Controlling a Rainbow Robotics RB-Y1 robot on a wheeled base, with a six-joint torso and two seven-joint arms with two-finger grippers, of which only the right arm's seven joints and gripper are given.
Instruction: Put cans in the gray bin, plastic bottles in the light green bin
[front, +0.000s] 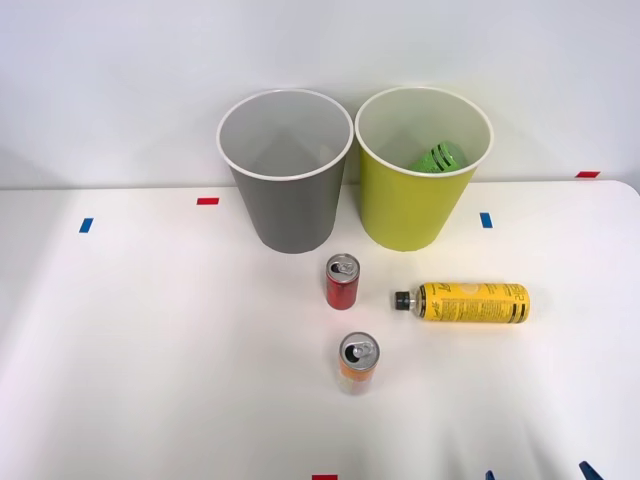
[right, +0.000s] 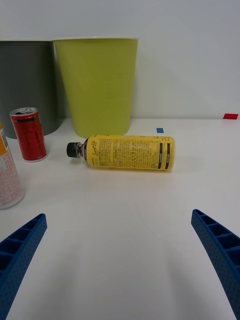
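tool (right: 120, 260) spreading wide, gripping nothing | light green bin (front: 415, 215) holding green bottle (front: 438, 158) | gray bin (front: 290, 215) showing just its pale inside

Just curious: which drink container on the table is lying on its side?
The yellow-labelled bottle; the red can and orange-yellow can stand upright.

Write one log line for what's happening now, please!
right gripper open, empty | yellow-labelled plastic bottle lying on table | bright green bottle in light green bin

Two blue ribbed jaws with finely dotted inner faces
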